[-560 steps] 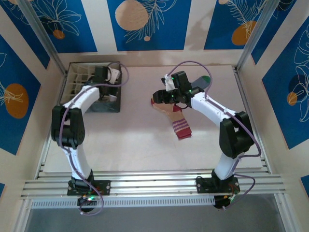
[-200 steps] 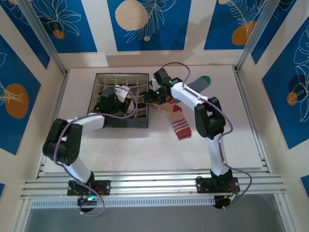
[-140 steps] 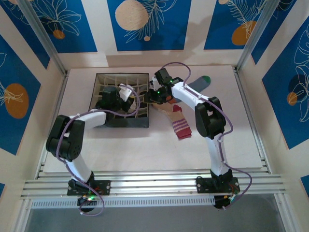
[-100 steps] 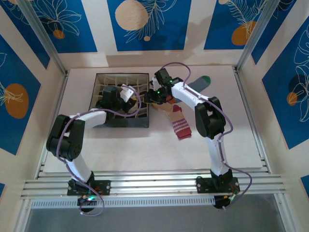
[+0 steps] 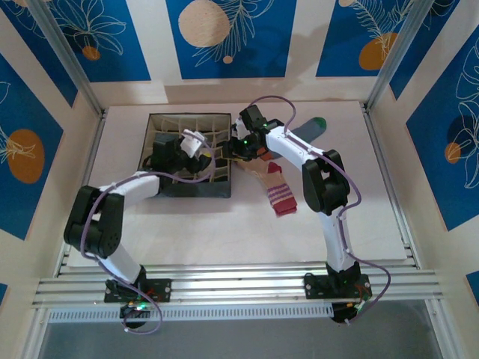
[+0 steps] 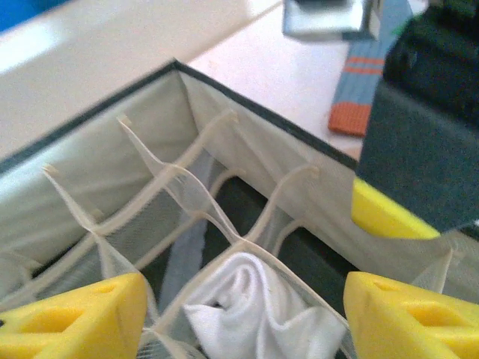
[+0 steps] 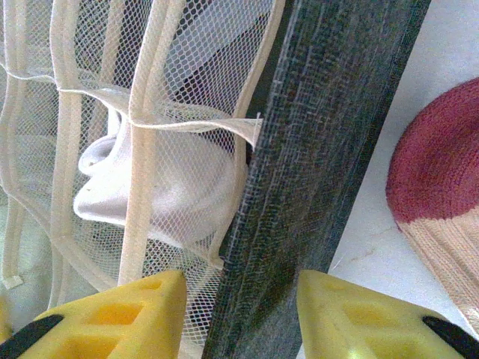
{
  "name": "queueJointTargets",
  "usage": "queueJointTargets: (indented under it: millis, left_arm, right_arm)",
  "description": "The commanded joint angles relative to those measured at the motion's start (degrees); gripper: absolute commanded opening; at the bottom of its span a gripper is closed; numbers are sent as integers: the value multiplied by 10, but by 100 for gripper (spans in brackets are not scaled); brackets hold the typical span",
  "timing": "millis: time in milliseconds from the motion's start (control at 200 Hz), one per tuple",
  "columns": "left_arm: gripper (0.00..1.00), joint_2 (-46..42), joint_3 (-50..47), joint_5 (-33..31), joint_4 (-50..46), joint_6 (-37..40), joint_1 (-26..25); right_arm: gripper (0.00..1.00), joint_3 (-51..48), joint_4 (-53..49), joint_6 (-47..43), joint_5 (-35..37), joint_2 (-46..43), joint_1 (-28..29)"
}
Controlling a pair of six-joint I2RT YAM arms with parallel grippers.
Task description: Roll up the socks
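Top external, entry one: where does the white sock [image 6: 254, 314] sit? (R.)

Rolled into a ball, in one mesh cell of the box [image 5: 196, 191], close to its right wall. The left gripper [image 5: 196, 142] hangs directly over that cell. In the left wrist view its jaws stand wide. One yellow finger [image 6: 75, 318] shows at each lower corner, and the sock lies in the cell below and between them, not clamped. (T.)

Noted. Right gripper [image 5: 233, 152]? (R.)

Jaws narrow, closed on the box's dark right wall. The right wrist view shows the wall running down between the two fingers. One finger is inside against the mesh and the other is outside over the tabletop [image 5: 224, 232]. The white ball shows there too, behind the netting, just inside that wall. (T.)

And the other two socks? (R.)

Both lie flat on the tabletop, unrolled. The peach sock [image 5: 271, 183] is just right of the box. Its maroon toe points toward the right gripper and its striped cuff toward the near edge. The toe sits beside the outer finger in the right wrist view, but whether they touch, I cannot tell. The grey-blue sock [image 5: 308, 127] lies further back and right, partly under the right arm. Its green toe is at the far end and its orange cuff is nearer the box, beyond the box's rim in the left wrist view. (T.)
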Motion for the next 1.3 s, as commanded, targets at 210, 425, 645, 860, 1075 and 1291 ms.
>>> queueJointTargets:
  millis: [210, 425, 645, 860, 1075, 1291]
  left_arm:
    - [60, -98, 41, -60, -90, -153, 35]
    - [56, -165, 42, -46, -193, -170, 52]
    - [56, -219, -4, 36, -214, -149, 53]
    - [53, -217, -32, 75, -196, -159, 22]
    - [52, -171, -32, 39, -186, -129, -77]
    - [50, -117, -26, 31, -166, -124, -137]
  right_arm:
    - [44, 77, -23, 26, -35, 52, 56]
    - [49, 174, -48, 9, -48, 87, 97]
    - [53, 146, -80, -36, -35, 10, 86]
    - [54, -41, -82, -55, 32, -125, 25]
    - [53, -290, -59, -42, 69, -225, -117]
    - [43, -400, -30, -42, 47, -240, -153]
